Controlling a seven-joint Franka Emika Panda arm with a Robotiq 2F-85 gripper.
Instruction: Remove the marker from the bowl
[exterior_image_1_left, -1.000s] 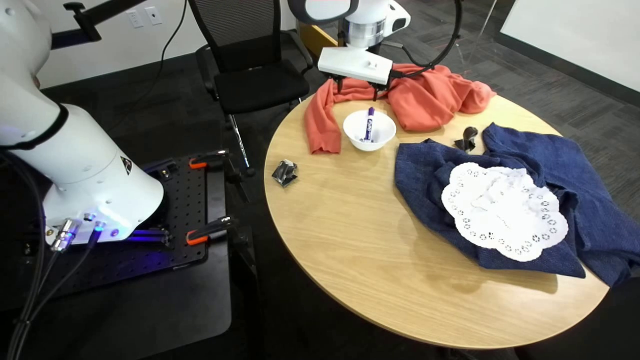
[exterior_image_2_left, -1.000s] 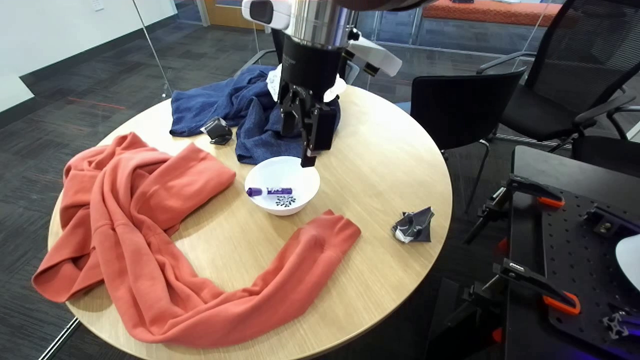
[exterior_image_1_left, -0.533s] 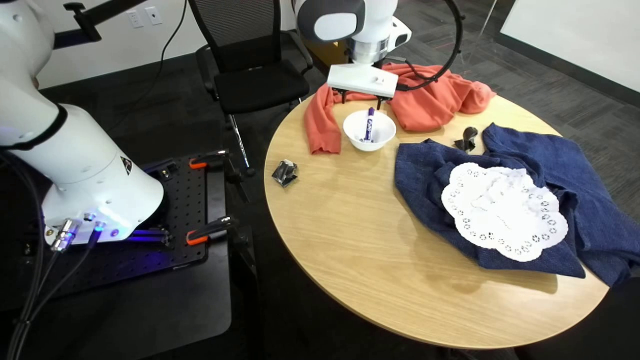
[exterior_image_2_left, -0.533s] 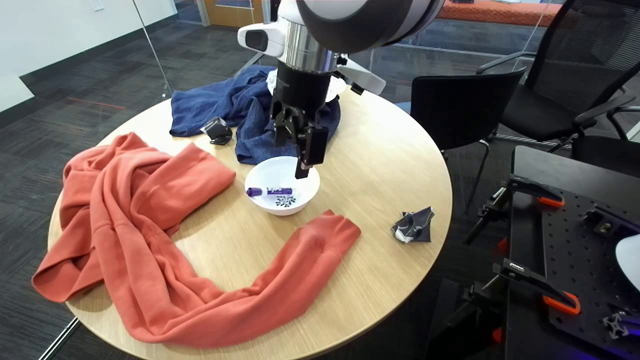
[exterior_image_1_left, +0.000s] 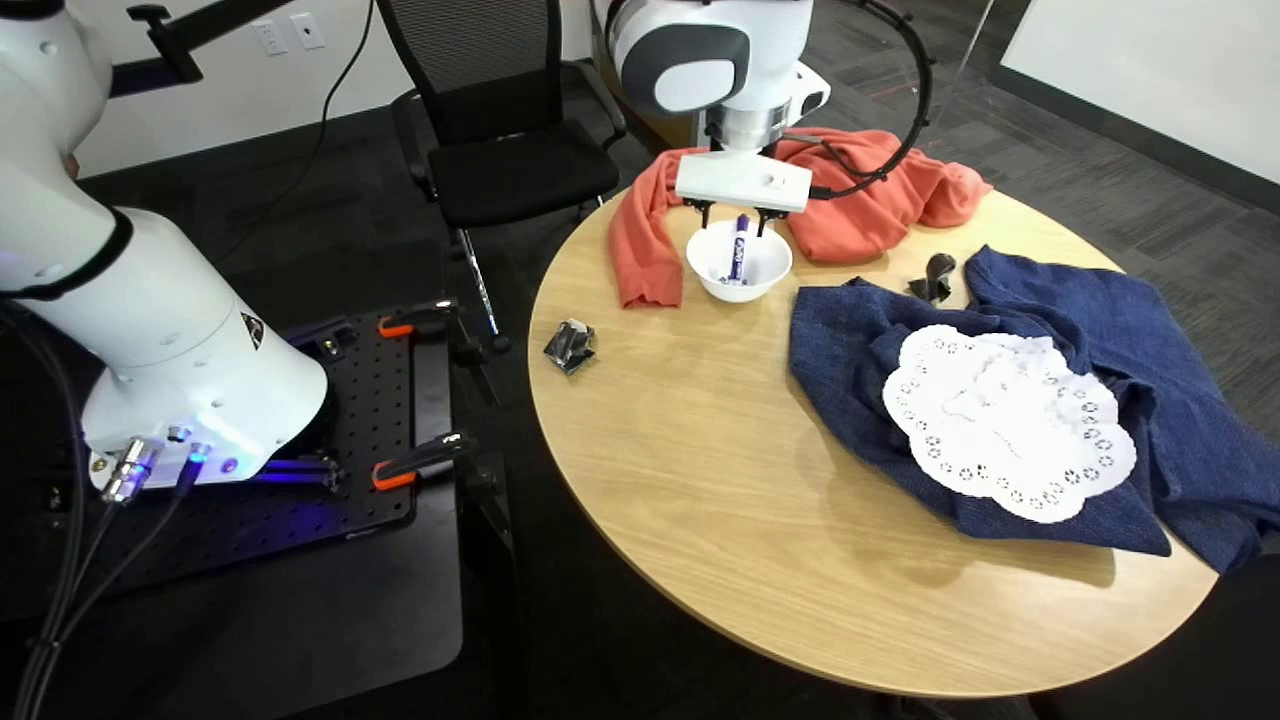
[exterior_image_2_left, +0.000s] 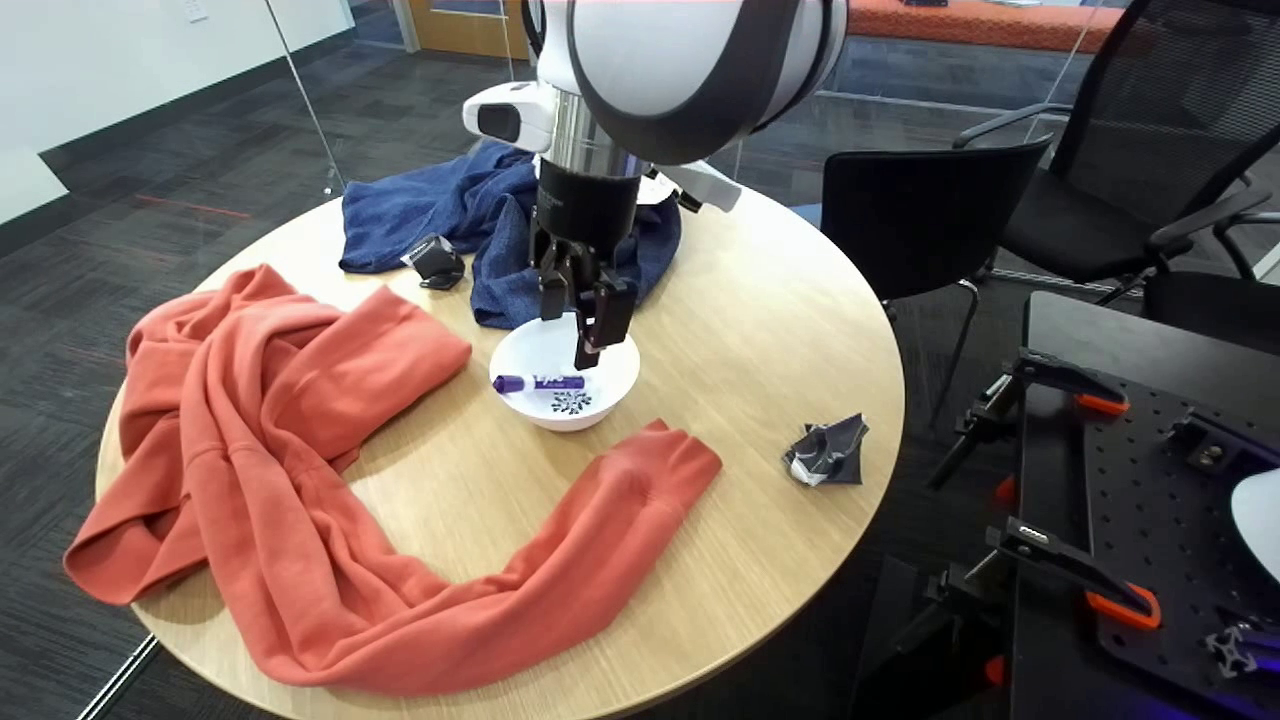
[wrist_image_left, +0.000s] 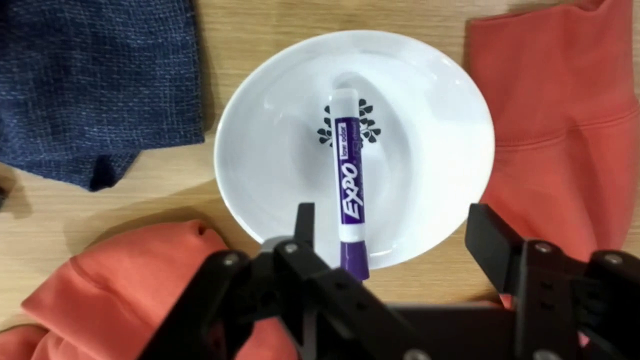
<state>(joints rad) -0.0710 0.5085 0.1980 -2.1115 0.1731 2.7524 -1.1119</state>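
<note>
The marker (exterior_image_1_left: 739, 252) is purple and white with a purple cap. It leans in the white bowl (exterior_image_1_left: 770, 262), its cap end over the rim; both also show in an exterior view, the marker (exterior_image_2_left: 545, 383) and the bowl (exterior_image_2_left: 618, 378). My gripper (exterior_image_1_left: 733, 229) is open and empty, pointing down over the bowl; it also shows in an exterior view (exterior_image_2_left: 568, 340). In the wrist view the marker (wrist_image_left: 350, 170) lies between the spread fingers (wrist_image_left: 391, 207), nearer the left finger, whose linkage covers part of the cap's end. The bowl (wrist_image_left: 445, 135) fills the middle.
A red-orange sweatshirt (exterior_image_2_left: 270, 400) curves around the bowl on the round table (exterior_image_2_left: 780, 330). Dark blue cloth (exterior_image_1_left: 850, 340) lies beside it, with a white doily (exterior_image_1_left: 1010, 430) on top. A black wrapper (exterior_image_1_left: 571, 346) and a small black object (exterior_image_1_left: 936, 278) lie on the table.
My gripper has moved down toward the bowl, slightly to the right in one exterior picture and to the left in another. It stays open. The marker and bowl have not moved.
</note>
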